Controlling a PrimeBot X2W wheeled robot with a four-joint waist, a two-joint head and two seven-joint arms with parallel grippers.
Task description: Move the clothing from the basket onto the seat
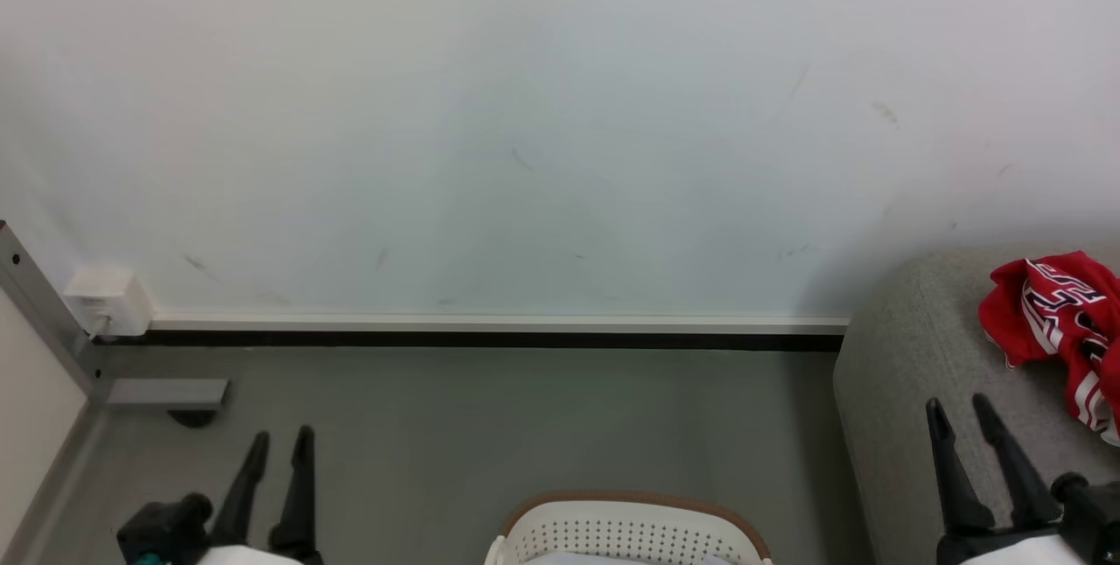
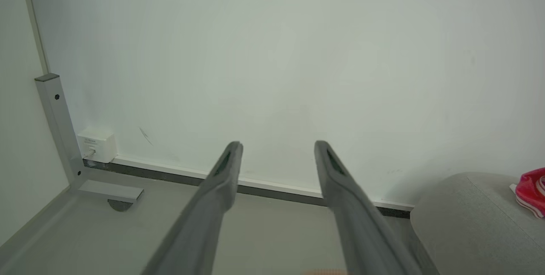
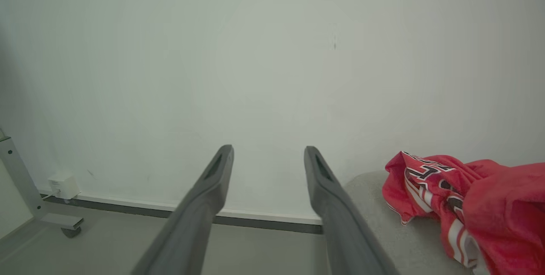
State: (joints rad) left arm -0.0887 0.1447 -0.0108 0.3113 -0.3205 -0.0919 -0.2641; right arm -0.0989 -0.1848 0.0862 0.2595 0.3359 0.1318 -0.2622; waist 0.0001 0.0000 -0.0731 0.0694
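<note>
**Red clothing on the grey seat, both sets of fingers apart**

In the head view, the clothing (image 1: pixel 1054 320) lies in a soft, crumpled heap on the seat (image 1: pixel 910 355), at the right edge of the frame. The cloth is bright red, with white stripes and black-and-white letters. The seat is big and light grey. It has a rough woven cover and a round corner.

The basket (image 1: pixel 630 528) stands on the floor (image 1: pixel 481 425) at the bottom middle of the frame. It is white plastic, with rows of little round holes in its curved wall and a thin brown rim. The bottom edge of the frame cuts it off. Something pale shows inside, but I cannot tell what it is.

The left gripper (image 1: pixel 282 434) is at the lower left. Its two fingers (image 1: pixel 248 482) are long, dark and thin, with pointed tips. They are apart, with nothing between them. The right gripper (image 1: pixel 957 401) is at the lower right, in front of the seat. Its fingers are apart too and hold nothing. The clothing is up and to the right of them, not touching.

In the right wrist view, the clothing sits at the lower right, near the right finger but apart from it.

The wall (image 1: pixel 525 110) is flat and pale, with small dark marks. A white strip (image 1: pixel 490 321) runs along its foot. The floor is smooth and grey. At the left, a small white box (image 1: pixel 109 298) sits on the wall beside a grey metal post (image 1: pixel 39 303).
</note>
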